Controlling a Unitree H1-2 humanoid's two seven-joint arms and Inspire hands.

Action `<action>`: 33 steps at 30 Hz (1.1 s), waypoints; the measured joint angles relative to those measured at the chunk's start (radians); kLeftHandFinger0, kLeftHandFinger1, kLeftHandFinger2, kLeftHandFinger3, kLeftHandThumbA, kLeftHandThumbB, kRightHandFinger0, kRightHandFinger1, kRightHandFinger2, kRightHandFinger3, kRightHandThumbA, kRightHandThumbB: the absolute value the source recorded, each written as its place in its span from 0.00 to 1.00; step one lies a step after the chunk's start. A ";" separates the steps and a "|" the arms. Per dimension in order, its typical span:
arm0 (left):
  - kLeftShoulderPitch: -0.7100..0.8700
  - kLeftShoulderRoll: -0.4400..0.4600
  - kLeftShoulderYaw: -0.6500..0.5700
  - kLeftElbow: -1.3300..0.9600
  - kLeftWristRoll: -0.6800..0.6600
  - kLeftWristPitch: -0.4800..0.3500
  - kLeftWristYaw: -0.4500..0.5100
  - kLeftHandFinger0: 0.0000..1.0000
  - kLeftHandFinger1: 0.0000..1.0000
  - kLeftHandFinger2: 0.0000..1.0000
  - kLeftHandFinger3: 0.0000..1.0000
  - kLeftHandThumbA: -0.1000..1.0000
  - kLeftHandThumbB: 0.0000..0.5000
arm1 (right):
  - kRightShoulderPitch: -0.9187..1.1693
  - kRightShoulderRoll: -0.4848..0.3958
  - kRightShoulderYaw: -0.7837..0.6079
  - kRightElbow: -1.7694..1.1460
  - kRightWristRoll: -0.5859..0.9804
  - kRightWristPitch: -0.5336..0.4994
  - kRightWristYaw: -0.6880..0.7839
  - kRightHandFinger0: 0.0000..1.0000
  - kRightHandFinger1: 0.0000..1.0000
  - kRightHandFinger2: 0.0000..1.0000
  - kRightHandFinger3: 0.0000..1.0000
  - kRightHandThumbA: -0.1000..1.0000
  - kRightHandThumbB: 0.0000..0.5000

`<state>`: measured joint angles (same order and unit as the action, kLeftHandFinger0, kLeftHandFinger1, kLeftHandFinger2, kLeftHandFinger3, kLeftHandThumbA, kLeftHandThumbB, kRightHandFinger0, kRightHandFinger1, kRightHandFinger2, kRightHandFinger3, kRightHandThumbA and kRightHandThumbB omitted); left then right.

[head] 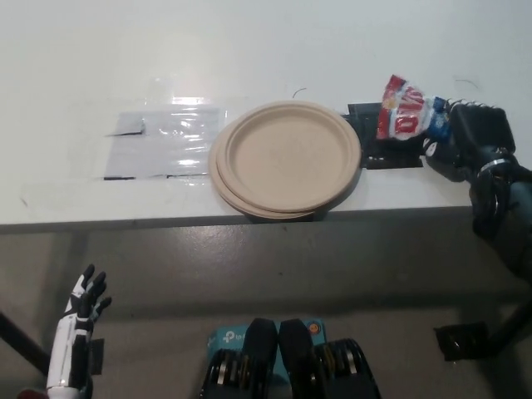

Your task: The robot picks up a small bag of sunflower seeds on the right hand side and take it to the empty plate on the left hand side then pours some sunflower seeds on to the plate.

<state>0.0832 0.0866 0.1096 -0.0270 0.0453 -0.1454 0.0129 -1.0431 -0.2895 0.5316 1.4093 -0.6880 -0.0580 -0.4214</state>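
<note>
The plate (285, 158) sits at the table's (249, 50) front edge; the bag (405, 108), held up, is to its right

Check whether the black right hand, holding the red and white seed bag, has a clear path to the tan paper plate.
Probably yes: right hand holds the bag lifted beside the plate; nothing stands between.

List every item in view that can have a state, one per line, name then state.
Bag of sunflower seeds: held in the right hand, lifted off the table, tilted.
Plate: empty, flat on the table, at its near edge.
Right hand: shut on the bag, above the table's right end.
Left hand: open, holding nothing, held up in front of the table edge.
Clear plastic sheet: flat on the table, left of the plate.
</note>
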 measured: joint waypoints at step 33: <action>0.000 0.000 0.006 -0.001 -0.024 -0.001 0.000 0.87 1.00 1.00 1.00 1.00 0.00 | 0.033 0.053 -0.006 0.017 0.032 -0.237 -0.281 0.00 0.27 0.86 0.77 0.00 0.27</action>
<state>0.0832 0.0867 0.1155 -0.0276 0.0217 -0.1461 0.0127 -1.0098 -0.2364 0.5255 1.4258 -0.6556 -0.2953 -0.7022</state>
